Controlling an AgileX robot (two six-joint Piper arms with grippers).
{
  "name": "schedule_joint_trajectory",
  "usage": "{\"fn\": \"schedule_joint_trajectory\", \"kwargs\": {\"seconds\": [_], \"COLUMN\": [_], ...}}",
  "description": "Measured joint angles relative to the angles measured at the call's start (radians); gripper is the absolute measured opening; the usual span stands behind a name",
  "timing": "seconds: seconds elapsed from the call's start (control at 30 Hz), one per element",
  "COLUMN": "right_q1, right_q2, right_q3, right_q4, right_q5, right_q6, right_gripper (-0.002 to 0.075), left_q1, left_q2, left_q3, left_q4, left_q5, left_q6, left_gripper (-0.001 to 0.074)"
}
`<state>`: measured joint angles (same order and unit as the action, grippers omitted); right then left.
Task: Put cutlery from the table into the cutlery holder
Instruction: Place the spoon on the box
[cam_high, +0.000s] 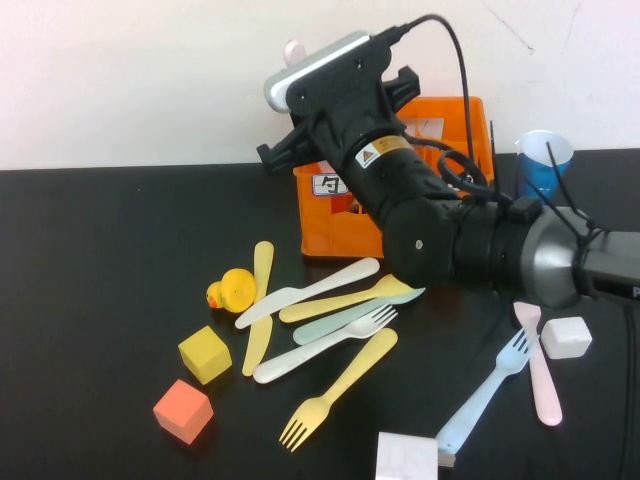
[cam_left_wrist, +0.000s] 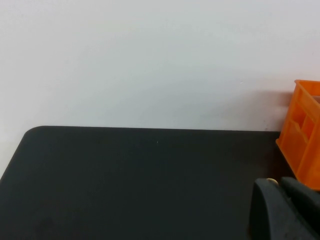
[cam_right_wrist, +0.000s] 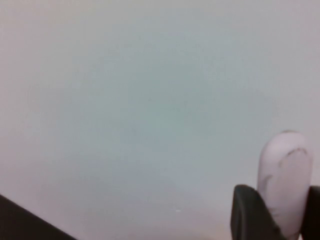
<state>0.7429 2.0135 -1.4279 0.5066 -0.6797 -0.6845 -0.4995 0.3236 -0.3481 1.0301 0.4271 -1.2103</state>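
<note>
My right gripper (cam_right_wrist: 284, 200) is shut on a pale pink piece of cutlery (cam_right_wrist: 286, 165), held up against the white wall. In the high view its pink tip (cam_high: 292, 48) sticks out above the right arm's wrist, over the left end of the orange cutlery holder (cam_high: 445, 120). On the table (cam_high: 100, 260) lie a white knife (cam_high: 310, 290), yellow spoon (cam_high: 345, 298), pale green knife (cam_high: 350, 318), white fork (cam_high: 325, 347), yellow fork (cam_high: 335, 392), yellow knife (cam_high: 259, 305), blue fork (cam_high: 485, 395) and pink spoon (cam_high: 540, 365). My left gripper (cam_left_wrist: 280, 184) is shut and empty well away from the holder (cam_left_wrist: 305, 135); it is out of the high view.
A yellow duck (cam_high: 232, 290), a yellow cube (cam_high: 205, 354) and an orange cube (cam_high: 183, 411) sit left of the cutlery pile. White cubes lie at the right (cam_high: 566, 337) and front (cam_high: 407, 458). A blue cup (cam_high: 543, 160) stands right of the holder.
</note>
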Motion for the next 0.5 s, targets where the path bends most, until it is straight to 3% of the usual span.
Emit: {"fn": "schedule_joint_trajectory", "kwargs": {"seconds": [0.13,0.33,0.5], "right_q1": [0.0,0.0,0.0], "right_q2": [0.014,0.015,0.015], "right_q3": [0.0,0.0,0.0], "right_q4": [0.0,0.027,0.031], "right_q5": [-0.002,-0.022,-0.05], "right_q6": [0.047,0.064,0.046], "right_gripper": [0.0214,0.0344,0.0357], "left_q1": [0.0,0.0,0.0], "left_q2": [0.0,0.0,0.0], "left_q3": [0.0,0.0,0.0], "left_q4": [0.0,0.0,0.0], "left_q5": [0.0,0.0,0.0], "left_q6": [0.0,0.0,0.0], "left_gripper": [-0.0001,-0.0001,-0.0001]}}
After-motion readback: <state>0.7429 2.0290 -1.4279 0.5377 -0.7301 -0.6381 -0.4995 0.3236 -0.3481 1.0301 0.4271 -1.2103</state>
